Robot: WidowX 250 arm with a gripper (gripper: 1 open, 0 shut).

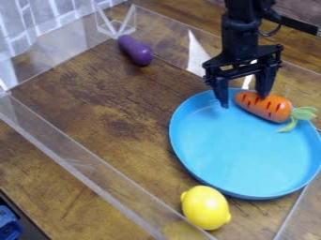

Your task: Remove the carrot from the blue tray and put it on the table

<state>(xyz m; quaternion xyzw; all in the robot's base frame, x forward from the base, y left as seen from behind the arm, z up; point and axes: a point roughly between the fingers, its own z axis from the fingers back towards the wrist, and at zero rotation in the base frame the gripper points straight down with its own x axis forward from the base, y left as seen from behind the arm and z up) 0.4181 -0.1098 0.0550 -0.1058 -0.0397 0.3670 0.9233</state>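
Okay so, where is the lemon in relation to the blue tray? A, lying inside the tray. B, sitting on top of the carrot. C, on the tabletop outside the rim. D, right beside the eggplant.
C: the lemon lies on the tabletop just outside the rim of the blue tray.

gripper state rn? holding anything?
Gripper: open, fingers spread at the carrot's near end by the rim of the blue tray; no grip on it visible.
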